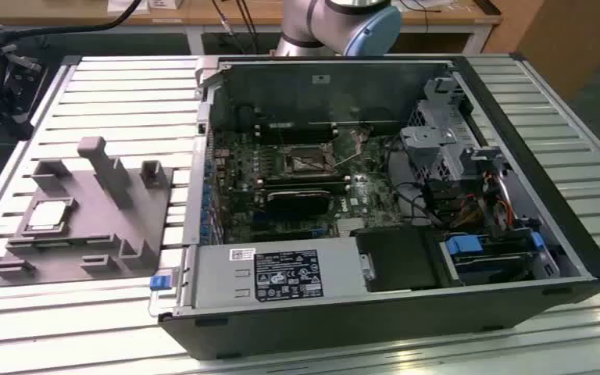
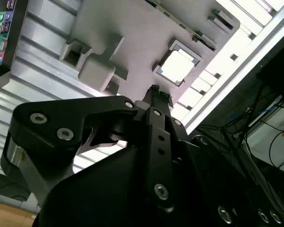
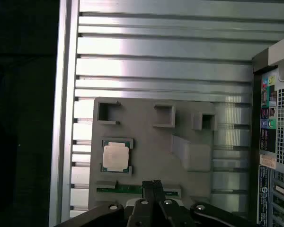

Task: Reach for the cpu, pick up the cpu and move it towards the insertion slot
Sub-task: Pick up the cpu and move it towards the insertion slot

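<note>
The gripper sat closest to both wrist cameras, its black fingers pressed together at the tips with nothing between them. In the first wrist view the tips lay over the edge of the grey plastic fixture, just beside a narrow green circuit strip lying in one of its slots. How high above the fixture the gripper hung could not be told.

Past the fingertips lay the cpu, flat in a square recess of the fixture with its silvery top facing up and a pale rim around it. It was near the gripper but clearly apart from it, untouched. In the second wrist view the same chip showed bright just beyond the fingertips. Further across the fixture stood several raised blocks and open pockets.

The fixture rested on a slatted aluminium table, and beyond it, along the table, rose the back wall of an open computer case.

In the exterior view the fixture lay at the exterior view's left of the case, with the cpu on its left part. Inside the case, the power supply sat nearest, then a long black card, and beyond that the insertion slot, a square socket with a dark centre and a metal frame, well apart from the cpu. Furthest back, behind the case, stood the base of the arm.
</note>
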`<action>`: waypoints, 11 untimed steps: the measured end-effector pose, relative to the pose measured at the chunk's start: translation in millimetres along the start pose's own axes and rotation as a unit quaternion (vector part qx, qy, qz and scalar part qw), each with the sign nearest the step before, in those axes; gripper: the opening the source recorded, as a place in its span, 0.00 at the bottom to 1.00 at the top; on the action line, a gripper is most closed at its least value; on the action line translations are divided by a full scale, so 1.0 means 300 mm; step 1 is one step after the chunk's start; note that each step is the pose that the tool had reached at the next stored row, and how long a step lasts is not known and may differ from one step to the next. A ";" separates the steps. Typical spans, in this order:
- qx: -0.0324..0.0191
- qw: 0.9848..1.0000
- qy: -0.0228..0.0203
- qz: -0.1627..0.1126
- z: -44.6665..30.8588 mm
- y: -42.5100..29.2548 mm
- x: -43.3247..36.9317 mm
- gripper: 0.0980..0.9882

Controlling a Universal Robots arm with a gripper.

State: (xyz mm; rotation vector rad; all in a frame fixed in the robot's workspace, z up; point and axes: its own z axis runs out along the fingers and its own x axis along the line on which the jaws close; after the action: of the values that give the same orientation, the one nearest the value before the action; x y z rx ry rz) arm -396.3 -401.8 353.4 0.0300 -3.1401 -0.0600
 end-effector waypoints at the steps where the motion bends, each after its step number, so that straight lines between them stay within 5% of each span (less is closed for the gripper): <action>1: 0.000 1.000 0.000 0.000 0.000 0.000 0.000 0.01; 11: 0.000 1.000 0.000 0.000 0.002 0.000 0.000 0.01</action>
State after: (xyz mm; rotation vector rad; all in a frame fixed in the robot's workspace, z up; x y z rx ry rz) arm -396.3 -401.8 352.8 0.0300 -3.1400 -0.0599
